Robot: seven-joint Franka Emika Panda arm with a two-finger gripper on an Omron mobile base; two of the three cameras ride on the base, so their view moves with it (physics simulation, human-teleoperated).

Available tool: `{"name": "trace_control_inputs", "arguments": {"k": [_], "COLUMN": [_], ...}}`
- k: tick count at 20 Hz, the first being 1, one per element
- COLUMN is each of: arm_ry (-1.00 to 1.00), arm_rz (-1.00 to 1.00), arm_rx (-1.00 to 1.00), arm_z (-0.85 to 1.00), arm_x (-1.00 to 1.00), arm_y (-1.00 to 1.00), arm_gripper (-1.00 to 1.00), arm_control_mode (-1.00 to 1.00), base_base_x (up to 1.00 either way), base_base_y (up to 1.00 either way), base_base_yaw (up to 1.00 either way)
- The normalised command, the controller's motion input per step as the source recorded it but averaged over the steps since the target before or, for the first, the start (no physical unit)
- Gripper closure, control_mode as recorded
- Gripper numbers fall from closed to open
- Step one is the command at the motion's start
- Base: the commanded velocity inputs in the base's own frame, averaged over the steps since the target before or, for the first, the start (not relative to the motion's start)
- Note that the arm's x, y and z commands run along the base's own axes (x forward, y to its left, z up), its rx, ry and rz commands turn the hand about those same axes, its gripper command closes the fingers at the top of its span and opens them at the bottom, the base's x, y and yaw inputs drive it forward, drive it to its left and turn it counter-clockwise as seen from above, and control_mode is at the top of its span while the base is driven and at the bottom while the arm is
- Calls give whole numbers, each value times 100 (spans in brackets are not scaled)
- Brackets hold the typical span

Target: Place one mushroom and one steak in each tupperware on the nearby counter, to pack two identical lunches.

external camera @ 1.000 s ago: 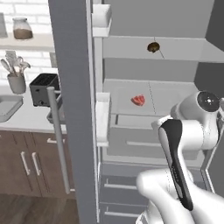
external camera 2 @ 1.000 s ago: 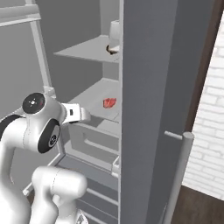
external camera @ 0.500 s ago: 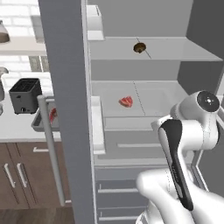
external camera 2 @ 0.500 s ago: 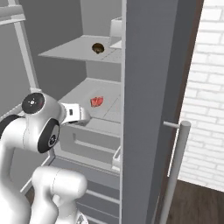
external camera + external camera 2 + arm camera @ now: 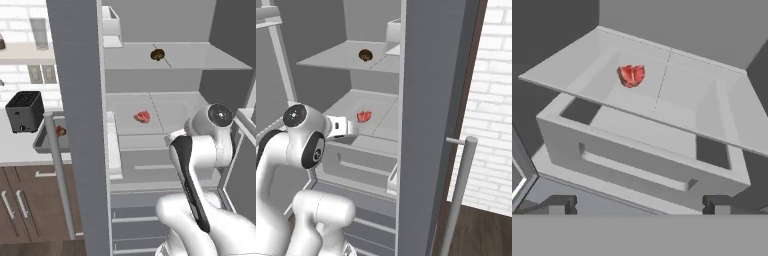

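Fingers (image 5: 637,204) are standing wide apart with nothing between them; only the two dark tips are showing at the bottom of the hand view, one lower left, one lower right. They are pointing into the open fridge, well short of the steak (image 5: 631,75); a drawer (image 5: 637,160) with a slot handle is sitting in the middle of that frame, under the glass shelf (image 5: 677,100) that is carrying the meat.

Steak is lying flat on that shelf, upper centre-left in the hand view, just left of the shelf's centre seam; same slab is showing centre in the left base view (image 5: 142,117) and left of centre in the right base view (image 5: 364,116). Mushroom (image 5: 158,54) is sitting on the shelf above, upper centre of the left base view.

Handling, my read: raw slab is looking soft, floppy, probably slick; light; not fragile. Best hold is probably across the narrow width near the middle, fingers straddling the edges, so it isn't drooping off one side; glass below is hard, so coming down too far is risking a scrape.

One tupperware (image 5: 42,145) is sitting on the bench (image 5: 20,150) at left of the left base view, partly hidden behind the fridge door, something reddish inside.
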Motion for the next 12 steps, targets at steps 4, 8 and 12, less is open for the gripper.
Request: {"name": "trace_control_inputs", "arguments": {"k": [4, 8, 12], "arm_ry": [0, 1, 11], "arm_rz": [-5, -3, 0], "arm_rx": [3, 18, 26], "arm_z": [-4, -3, -6], "arm_x": [98, 98, 76], "arm_y": [4, 0, 0], "arm_gripper": [-100, -100, -100], "arm_control_mode": [-100, -100, -100], "base_base_x": [0, 0, 0], "base_base_y": [0, 0, 0], "base_base_yaw": [0, 0, 0]}}
